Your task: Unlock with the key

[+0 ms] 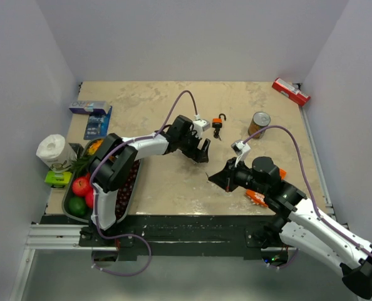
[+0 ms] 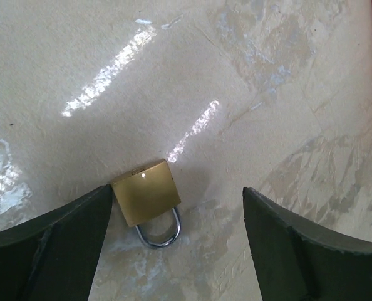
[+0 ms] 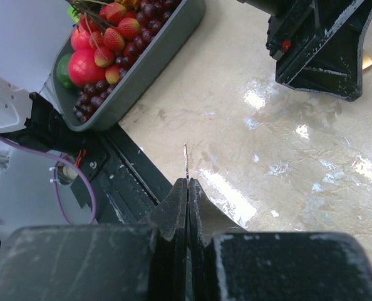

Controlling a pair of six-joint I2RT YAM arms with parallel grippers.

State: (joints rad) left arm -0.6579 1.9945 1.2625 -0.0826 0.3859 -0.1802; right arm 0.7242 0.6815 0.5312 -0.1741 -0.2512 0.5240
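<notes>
Now the right claw (image 3: 188, 183) is pinched shut on the key (image 3: 186, 160), blade forward, apart from the padlock (image 2: 146, 191). The left claw (image 2: 176, 195) stands open astride the padlock; next it should probably clamp, so the blade can enter.

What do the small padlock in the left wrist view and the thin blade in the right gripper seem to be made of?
Padlock body: probably brass, yellow-gold with a soft sheen. Its shackle: polished steel or similar, silvery and reflective. Key: the blade looks like thin bare metal, grey with a light edge; alloy unclear.
</notes>
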